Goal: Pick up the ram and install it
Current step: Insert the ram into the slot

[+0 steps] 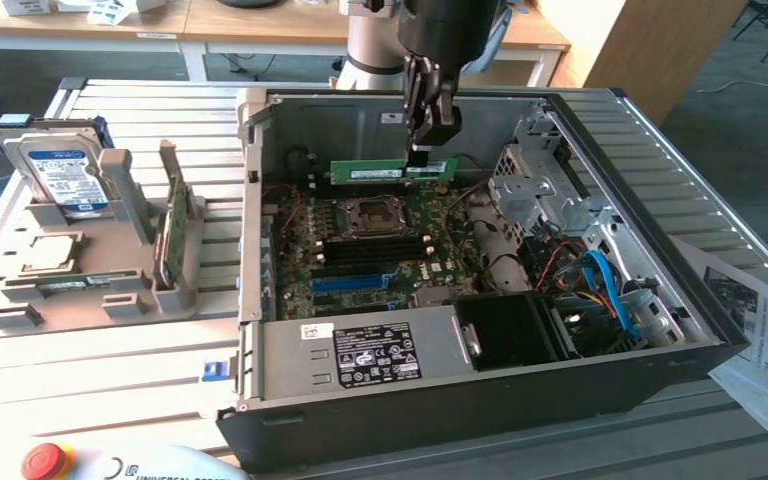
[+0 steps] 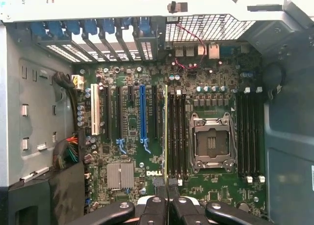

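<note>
The ram [image 1: 391, 171] is held in the jaws, which are closed narrow on its upper edge, nearer its 3 o'clock end in the exterior view, so the pick-up is judged done. It is carried level and on edge inside the open case [image 1: 491, 425], above the motherboard [image 1: 424, 235], at about 12 o'clock of the CPU socket [image 1: 364, 216]. Installation is judged not done: the stick is seen raised off the board, and the black slots [image 1: 373, 256], at 6 o'clock of the socket, appear empty. In the wrist view the ram [image 2: 166, 131] is seen edge-on as a thin pale line running alongside the slots [image 2: 175, 131] beside the socket [image 2: 211, 141]; whether it is lined up over one of them cannot be told. The stick is shown as long, narrow and green, with a pale label and dark chips on its face. On the counter [image 1: 91, 390], at 9 o'clock of the case, a tray [image 1: 131, 290] carrying a hard drive [image 1: 61, 172] is seen, well apart from the ram.
</note>
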`<state>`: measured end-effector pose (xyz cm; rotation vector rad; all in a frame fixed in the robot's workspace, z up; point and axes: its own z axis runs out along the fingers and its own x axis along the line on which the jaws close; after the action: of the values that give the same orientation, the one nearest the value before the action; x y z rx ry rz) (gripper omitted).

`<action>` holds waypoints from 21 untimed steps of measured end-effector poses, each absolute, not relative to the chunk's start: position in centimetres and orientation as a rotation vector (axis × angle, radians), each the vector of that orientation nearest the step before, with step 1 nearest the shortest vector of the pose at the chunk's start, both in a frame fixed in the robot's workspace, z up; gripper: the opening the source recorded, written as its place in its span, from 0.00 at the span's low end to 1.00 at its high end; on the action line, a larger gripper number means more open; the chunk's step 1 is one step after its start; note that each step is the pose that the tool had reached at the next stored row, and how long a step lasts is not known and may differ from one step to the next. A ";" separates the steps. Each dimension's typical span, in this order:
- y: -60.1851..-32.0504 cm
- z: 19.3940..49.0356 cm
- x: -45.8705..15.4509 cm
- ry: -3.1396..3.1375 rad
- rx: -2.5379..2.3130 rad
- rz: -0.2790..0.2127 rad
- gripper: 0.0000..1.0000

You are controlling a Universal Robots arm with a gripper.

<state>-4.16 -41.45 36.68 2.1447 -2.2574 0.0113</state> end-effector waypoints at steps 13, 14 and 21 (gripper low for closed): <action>-41.5 35.3 -4.4 -2.259 2.147 0.016 0.12; -41.5 35.1 -4.4 -2.260 2.147 0.016 0.12; -41.5 34.2 -4.5 -2.261 2.148 0.019 0.12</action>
<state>-4.51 -41.45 34.24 2.1480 -2.2611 0.0189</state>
